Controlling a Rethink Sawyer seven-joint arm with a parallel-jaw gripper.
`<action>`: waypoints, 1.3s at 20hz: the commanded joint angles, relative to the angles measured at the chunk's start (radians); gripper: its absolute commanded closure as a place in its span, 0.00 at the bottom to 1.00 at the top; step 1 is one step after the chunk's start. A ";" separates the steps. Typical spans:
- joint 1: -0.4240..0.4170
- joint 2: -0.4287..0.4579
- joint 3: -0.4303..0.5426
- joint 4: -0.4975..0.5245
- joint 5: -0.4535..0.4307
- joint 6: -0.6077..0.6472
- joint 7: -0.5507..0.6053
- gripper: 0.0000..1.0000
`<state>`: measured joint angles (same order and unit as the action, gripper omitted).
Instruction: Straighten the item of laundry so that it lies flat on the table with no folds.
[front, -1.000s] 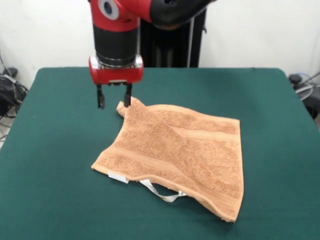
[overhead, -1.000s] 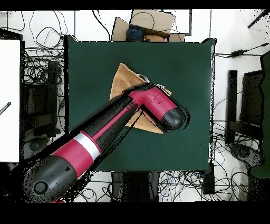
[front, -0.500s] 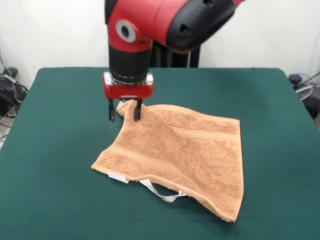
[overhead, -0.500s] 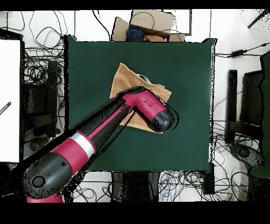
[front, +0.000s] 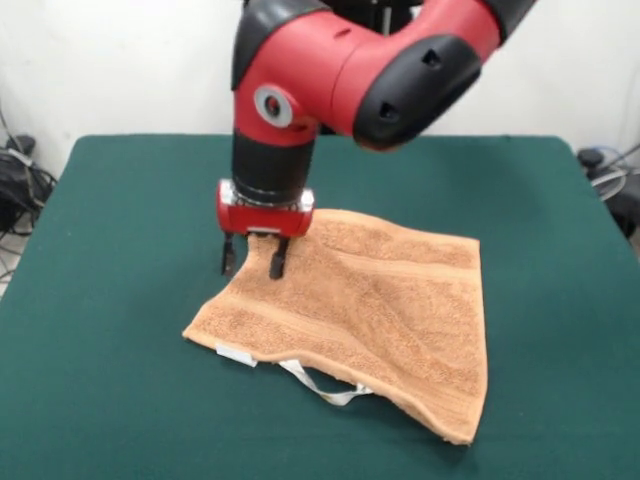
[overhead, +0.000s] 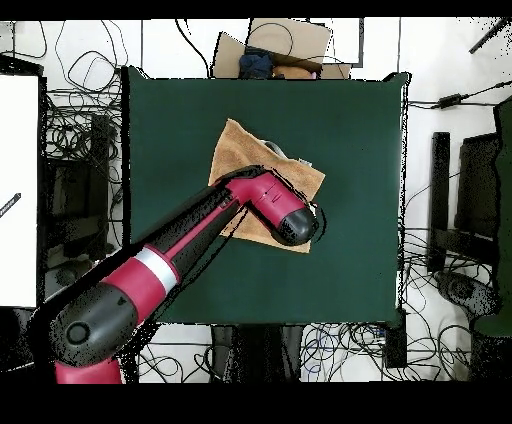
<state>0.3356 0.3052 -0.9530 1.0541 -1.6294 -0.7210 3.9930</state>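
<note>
Green bench, towel mid-surface, rumpled and skewed. Gripper parted, empty, over its far corner. Soft, limp cloth; best pinched at a corner, likely.

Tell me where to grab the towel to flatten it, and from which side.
Grip the towel at its far-left corner, under the open end effector. Come straight down from above: that edge looks bunched, and the rest lies low on the table, so pulling it outward should probably spread it.
</note>
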 joint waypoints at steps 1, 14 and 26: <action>0.018 0.162 0.021 -0.143 0.085 0.225 0.268 0.00; -0.048 0.520 -0.345 -0.293 0.239 0.490 0.438 0.00; -0.109 0.363 -0.141 -0.315 0.395 0.517 0.084 0.00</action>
<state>0.3134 0.7070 -1.3575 0.9173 -1.3996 -0.2077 4.1377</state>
